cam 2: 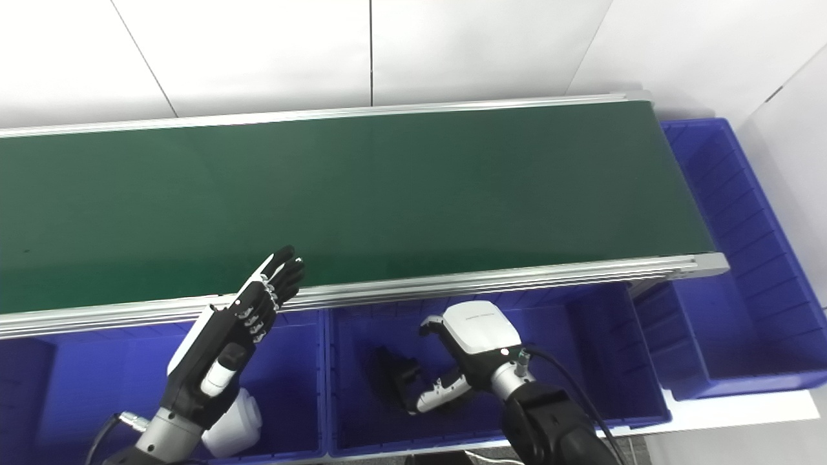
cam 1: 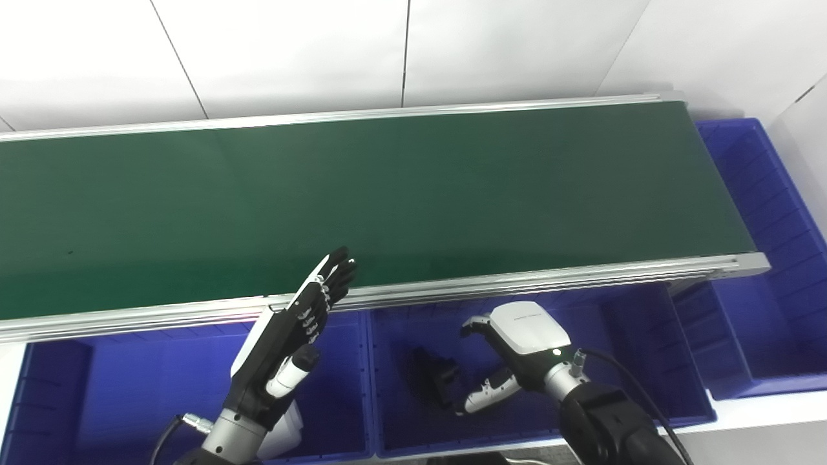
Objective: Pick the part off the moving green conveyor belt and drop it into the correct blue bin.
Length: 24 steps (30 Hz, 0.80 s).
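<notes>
Nearest the robot, the left hand (cam 1: 284, 349) is rising over the left blue bin (cam 1: 58, 400) with its fingers (cam 1: 333, 274) stretched straight and spread, grasping nothing, their tips reaching over the near aluminium rail (cam 1: 517, 281) of the belt. A white part (cam 2: 232, 420) is lying in that bin just under the wrist.

The right hand (cam 1: 517, 355) is hanging inside the middle blue bin (cam 1: 633, 349), fingers curled loosely downward and apart, with nothing visibly between them. A black part (cam 1: 436, 374) is sitting on the bin floor just beside those fingers; whether they are touching it is hard to tell, but it appears to be released, so the drop looks done.

Risks from here, as judgement: the right hand, lifting out, may be snagging the black part or knocking the bin wall or the rail above it. The left hand's outstretched fingers are sitting in the path of anything riding along the near edge and could be nudging a part off course or mistiming a grasp on a moving belt.

Beyond, the green conveyor belt (cam 1: 387, 194) is carrying no part in view. A further blue bin (cam 1: 775, 206) is standing at its right end.

Faint writing is showing on the back of the right hand, too small to read.
</notes>
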Motion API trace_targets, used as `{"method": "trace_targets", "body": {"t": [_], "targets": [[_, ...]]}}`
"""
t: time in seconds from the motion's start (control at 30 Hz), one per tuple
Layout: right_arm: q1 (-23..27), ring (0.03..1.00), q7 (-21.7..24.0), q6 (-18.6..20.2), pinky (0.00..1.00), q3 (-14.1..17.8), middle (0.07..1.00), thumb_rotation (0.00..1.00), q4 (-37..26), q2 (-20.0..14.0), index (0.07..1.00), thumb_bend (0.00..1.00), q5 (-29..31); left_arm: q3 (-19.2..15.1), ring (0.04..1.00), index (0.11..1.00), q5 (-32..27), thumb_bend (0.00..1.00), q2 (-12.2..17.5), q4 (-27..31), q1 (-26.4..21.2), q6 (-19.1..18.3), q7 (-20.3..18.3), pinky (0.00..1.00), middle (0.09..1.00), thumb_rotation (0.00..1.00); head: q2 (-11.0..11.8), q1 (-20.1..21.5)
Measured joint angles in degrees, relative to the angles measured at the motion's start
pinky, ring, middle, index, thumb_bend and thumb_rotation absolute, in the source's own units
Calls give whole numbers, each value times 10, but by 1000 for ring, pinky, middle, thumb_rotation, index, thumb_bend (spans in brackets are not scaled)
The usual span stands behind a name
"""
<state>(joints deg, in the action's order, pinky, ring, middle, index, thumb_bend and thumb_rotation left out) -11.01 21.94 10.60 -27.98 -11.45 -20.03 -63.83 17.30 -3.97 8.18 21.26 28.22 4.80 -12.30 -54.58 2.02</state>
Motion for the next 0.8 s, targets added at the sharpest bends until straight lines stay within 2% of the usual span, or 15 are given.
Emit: {"method": "trace_targets", "body": {"t": [0.17, 0.27, 0.33, 0.47, 0.67, 0.7, 0.77, 0.8], "targets": [[-1, 716, 7, 0, 649, 3, 779, 712, -1, 0, 763, 972, 0, 1, 966, 965, 0, 936, -1, 0, 0, 0, 0, 970, 953, 874, 2, -4], [-4, 688, 14, 0, 586, 8, 751, 749, -14, 0, 743, 966, 3, 1, 967, 967, 0, 938, -2, 0, 0, 0, 0, 971, 952, 874, 5, -11], [-10, 610, 4, -5, 490, 16, 683, 701, -29, 0, 684, 944, 23, 1, 967, 968, 0, 937, -4, 0, 0, 0, 0, 969, 951, 871, 7, -15], [-34, 576, -46, -31, 480, 46, 643, 713, -76, 2, 666, 900, 103, 1, 967, 968, 0, 934, -6, -1, 0, 0, 0, 971, 948, 871, 10, -18], [-70, 576, -51, -42, 500, 80, 628, 799, -155, 19, 661, 895, 251, 5, 972, 971, 8, 925, -10, -12, 0, 2, 0, 979, 954, 866, 30, -71], [-78, 587, -49, -42, 515, 85, 632, 833, -166, 23, 664, 894, 285, 6, 970, 968, 8, 928, -12, -14, 0, 3, 0, 975, 951, 863, 36, -85], [-88, 585, -45, -42, 511, 93, 633, 837, -183, 29, 665, 881, 344, 8, 966, 965, 9, 928, -14, -23, 0, 8, 0, 970, 949, 862, 37, -87], [-94, 585, -45, -42, 511, 96, 635, 848, -190, 32, 668, 868, 382, 8, 963, 964, 11, 928, -16, -28, 0, 10, 0, 965, 945, 863, 46, -98]]}}
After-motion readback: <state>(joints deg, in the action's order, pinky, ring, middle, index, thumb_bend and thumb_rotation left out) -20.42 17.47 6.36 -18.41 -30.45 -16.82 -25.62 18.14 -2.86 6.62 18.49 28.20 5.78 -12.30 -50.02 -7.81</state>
